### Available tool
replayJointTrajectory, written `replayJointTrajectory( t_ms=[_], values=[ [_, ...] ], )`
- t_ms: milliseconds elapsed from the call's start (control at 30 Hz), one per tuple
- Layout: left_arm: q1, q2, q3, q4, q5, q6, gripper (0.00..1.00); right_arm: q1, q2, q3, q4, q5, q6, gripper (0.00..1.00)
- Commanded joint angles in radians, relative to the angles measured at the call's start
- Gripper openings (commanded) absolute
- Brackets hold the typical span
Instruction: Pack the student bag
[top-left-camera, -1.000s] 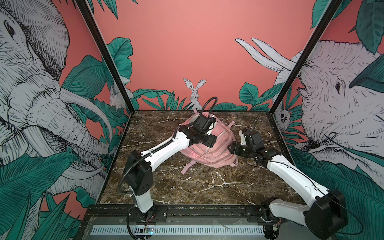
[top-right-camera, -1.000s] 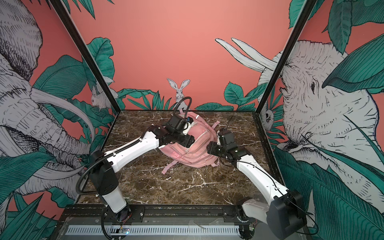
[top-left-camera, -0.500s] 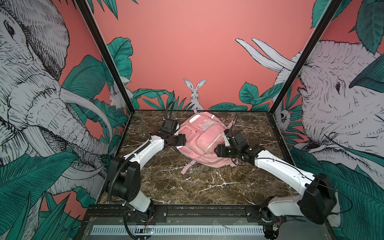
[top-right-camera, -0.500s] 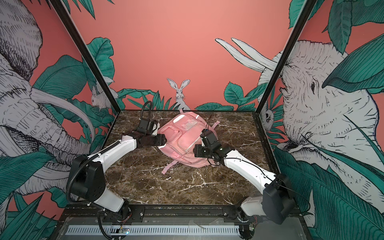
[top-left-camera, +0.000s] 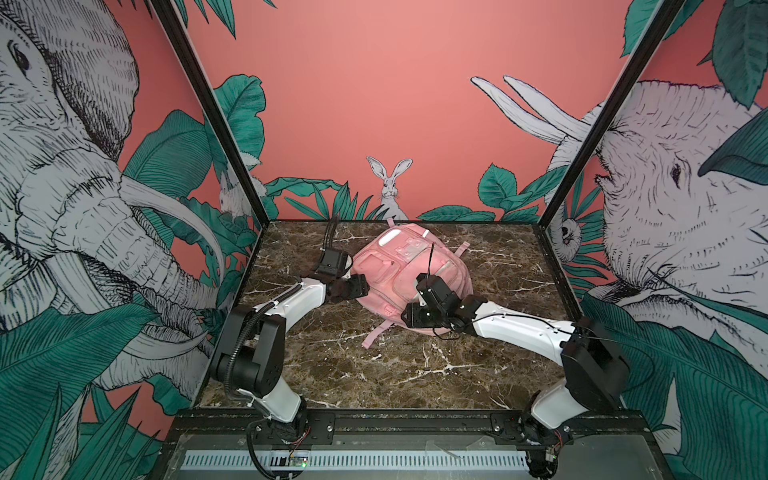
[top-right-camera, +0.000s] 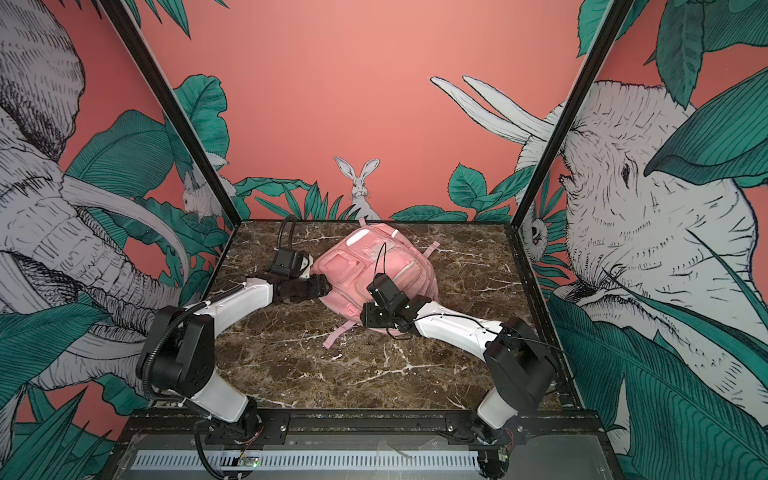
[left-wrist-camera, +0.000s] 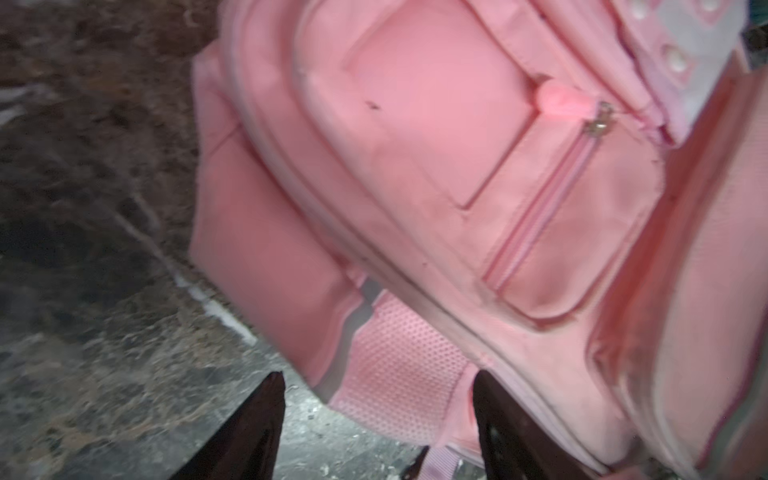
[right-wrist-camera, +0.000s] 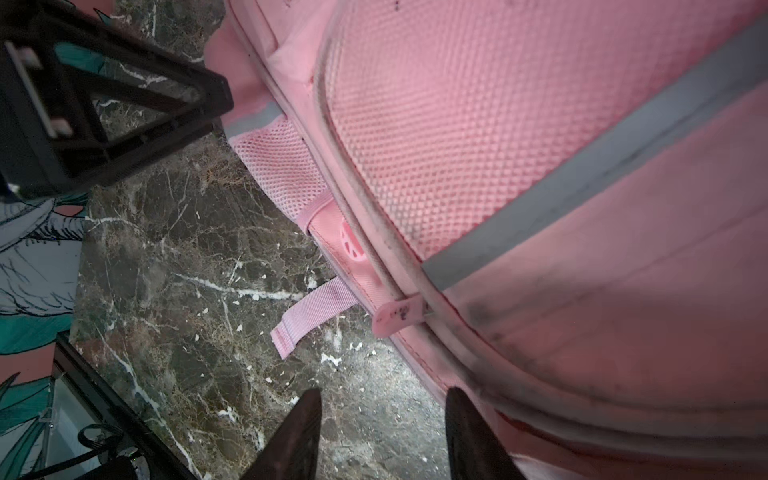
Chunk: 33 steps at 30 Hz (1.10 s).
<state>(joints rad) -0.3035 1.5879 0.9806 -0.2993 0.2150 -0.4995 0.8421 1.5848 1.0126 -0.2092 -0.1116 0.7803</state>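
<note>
- The student bag (top-left-camera: 409, 266) lies front-up on the marble tabletop (top-left-camera: 374, 374), toward the far middle in both top views.
- The left pincer (left-wrist-camera: 376, 378) sits at the bag's left side with its jaws spread. The mesh side pocket (left-wrist-camera: 407, 353) is just beyond the tips, and nothing is gripped.
- The right pincer (right-wrist-camera: 383, 392) is low at the bag's near right edge. Its jaws are apart over bare tabletop, one finger just beside the bag's edge, holding nothing.
- A loose pink strap end (right-wrist-camera: 307, 318) lies flat on the tabletop by the bag's near edge.

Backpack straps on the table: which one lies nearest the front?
The strap trailing from the student bag's front edge, by the right end effector; the others stick out behind.
</note>
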Motion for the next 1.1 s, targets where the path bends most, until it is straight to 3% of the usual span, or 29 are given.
replayJointTrajectory(
  t_ms=[0, 400, 867, 1067],
  values=[
    [0.029, -0.083, -0.041, 0.017, -0.051, -0.018, 0.72, 0.009, 0.007, 0.023, 0.059, -0.004, 0.029, 0.48],
    [0.060, 0.103, -0.014, 0.139, 0.070, -0.014, 0.67, 0.006, 0.104, 0.074, 0.039, 0.035, 0.020, 0.55],
    [0.063, 0.125, -0.075, 0.200, 0.105, -0.040, 0.28, 0.006, 0.127, 0.065, 0.048, 0.127, 0.053, 0.41],
    [0.060, 0.126, -0.099, 0.232, 0.134, -0.061, 0.23, 0.006, 0.132, 0.043, 0.074, 0.171, 0.086, 0.35]
  ],
)
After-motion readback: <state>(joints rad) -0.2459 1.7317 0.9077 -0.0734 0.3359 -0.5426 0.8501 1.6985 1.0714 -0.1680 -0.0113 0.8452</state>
